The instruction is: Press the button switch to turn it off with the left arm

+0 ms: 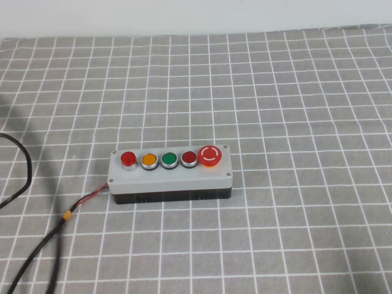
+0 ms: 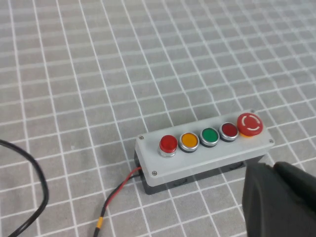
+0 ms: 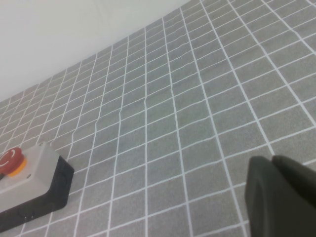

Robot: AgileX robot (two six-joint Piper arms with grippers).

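Five buttons are counted in one row on the box (image 1: 171, 174), a grey-topped, black-based unit lying on the grid-patterned cloth (image 1: 294, 92) near the middle of the high view. From the robot's left along the row: the button switch (image 1: 128, 159), a bright red dome with a pale collar, at the left end; one amber button (image 1: 149, 161); one green button (image 1: 169, 160); one darker red button (image 1: 188, 159); one large mushroom button (image 1: 210, 155) with white arrows, at the right end. The same five are seen in the left wrist view, the button switch (image 2: 168, 144) nearest the wired end. Whether it glows cannot be told.

One thin red-and-black wire (image 1: 92, 196) leaves the box at its left end and is joined, at a yellow band, to one thicker black cable (image 1: 37, 248) running off the near-left edge. A second black cable loop (image 1: 24, 165) lies further left.

No arm is seen in the high view. One dark edge of the left gripper (image 2: 279, 200) is seen in its own wrist view, apart from the box and touching nothing. One dark edge of the right gripper (image 3: 281, 197) is seen likewise, over bare cloth, well apart from the box's mushroom end (image 3: 11, 160). Open or closed cannot be told for either claw.
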